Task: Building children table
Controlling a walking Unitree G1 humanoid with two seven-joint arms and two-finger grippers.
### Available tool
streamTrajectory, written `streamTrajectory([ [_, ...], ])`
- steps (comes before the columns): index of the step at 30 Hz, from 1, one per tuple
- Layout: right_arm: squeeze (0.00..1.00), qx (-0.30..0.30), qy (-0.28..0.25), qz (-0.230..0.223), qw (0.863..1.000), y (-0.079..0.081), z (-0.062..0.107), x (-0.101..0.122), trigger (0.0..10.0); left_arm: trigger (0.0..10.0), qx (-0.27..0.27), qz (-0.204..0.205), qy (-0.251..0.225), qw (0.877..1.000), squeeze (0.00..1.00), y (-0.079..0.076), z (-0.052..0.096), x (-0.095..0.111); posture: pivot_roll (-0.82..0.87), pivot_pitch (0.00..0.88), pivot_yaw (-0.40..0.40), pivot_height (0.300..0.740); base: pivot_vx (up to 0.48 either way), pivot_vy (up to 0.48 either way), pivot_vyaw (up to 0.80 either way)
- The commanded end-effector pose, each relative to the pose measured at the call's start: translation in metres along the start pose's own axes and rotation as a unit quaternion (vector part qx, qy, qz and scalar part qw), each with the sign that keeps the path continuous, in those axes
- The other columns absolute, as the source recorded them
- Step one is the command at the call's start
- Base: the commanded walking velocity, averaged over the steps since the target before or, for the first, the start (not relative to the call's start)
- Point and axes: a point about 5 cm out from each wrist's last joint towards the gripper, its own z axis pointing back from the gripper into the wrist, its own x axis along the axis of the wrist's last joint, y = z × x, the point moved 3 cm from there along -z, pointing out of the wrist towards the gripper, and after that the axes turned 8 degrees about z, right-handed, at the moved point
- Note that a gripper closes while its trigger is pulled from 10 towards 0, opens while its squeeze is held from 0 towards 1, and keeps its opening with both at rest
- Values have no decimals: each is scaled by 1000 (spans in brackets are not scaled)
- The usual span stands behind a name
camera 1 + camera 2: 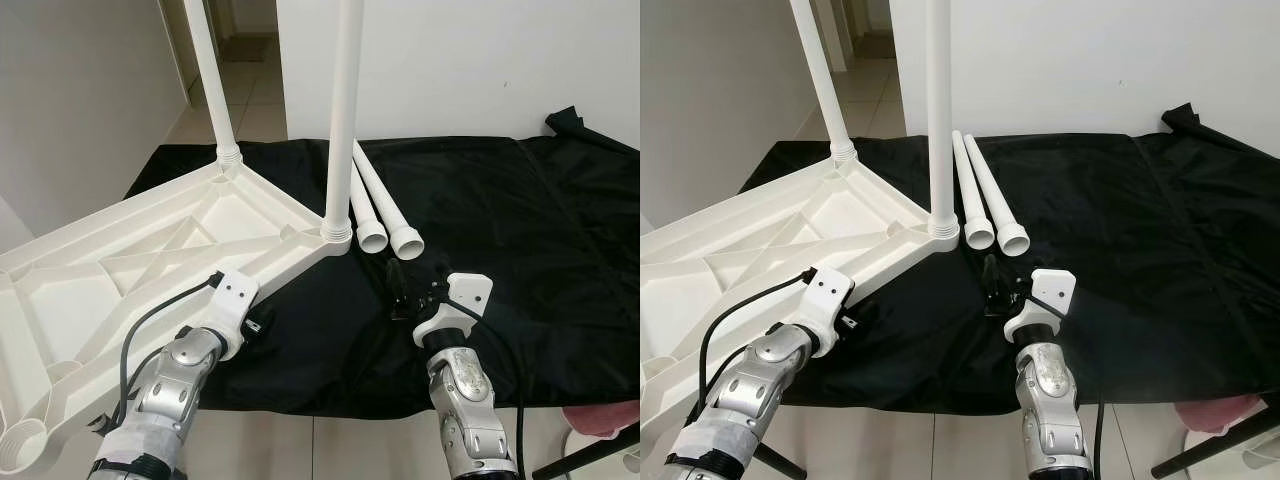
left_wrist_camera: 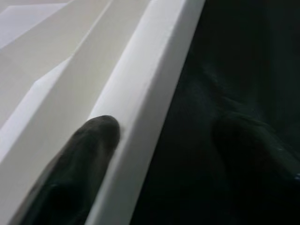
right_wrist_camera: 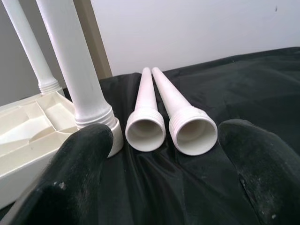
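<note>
White tabletop [image 1: 150, 250] rim straddled by left pincer [image 2: 159, 150]; right pincer [image 3: 164, 173] spread before loose legs [image 3: 171, 112].

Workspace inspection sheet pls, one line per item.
Surface: black cloth spread over a table.
Job's things: white tabletop upside down, two legs screwed in upright; two loose legs lying side by side on the cloth.
Clutter: pink object at the near right edge, unclear.
Grippers: left pincer straddles the tabletop's rim, open; right pincer open, facing the loose legs' threaded ends.
Cables: black cable along the left arm.
Surroundings: white walls, tiled floor, doorway behind.
</note>
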Motion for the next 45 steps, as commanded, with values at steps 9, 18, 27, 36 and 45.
streamTrajectory([
  [9, 0, -43, -12, -11, 999, -16, -15, 4, 10000, 10000, -60, 97, -101, 988, 0, -22, 11, 28, -30, 0, 72, 740, 0, 0, 0],
  [18, 0, -69, -12, -23, 997, -25, -27, 3, 10000, 10000, -55, 127, -183, 973, 0, -31, 17, 55, -20, 0, 65, 740, 0, 0, 0],
  [27, 1000, -82, 3, -54, 995, -27, -35, -3, 10000, 10000, -68, 131, -247, 958, 0, -42, 17, 88, -9, 0, 39, 740, 0, 0, 0],
  [36, 0, -84, 24, -150, 985, -31, -44, -10, 10000, 10000, -117, 91, -281, 948, 0, -59, 22, 122, 9, 0, 25, 740, 0, 0, 0],
  [45, 0, -29, 21, -228, 973, -27, -63, -7, 10000, 10000, -212, 47, -271, 938, 0, -100, 42, 137, 45, 114, 44, 740, 0, 0, 0],
])
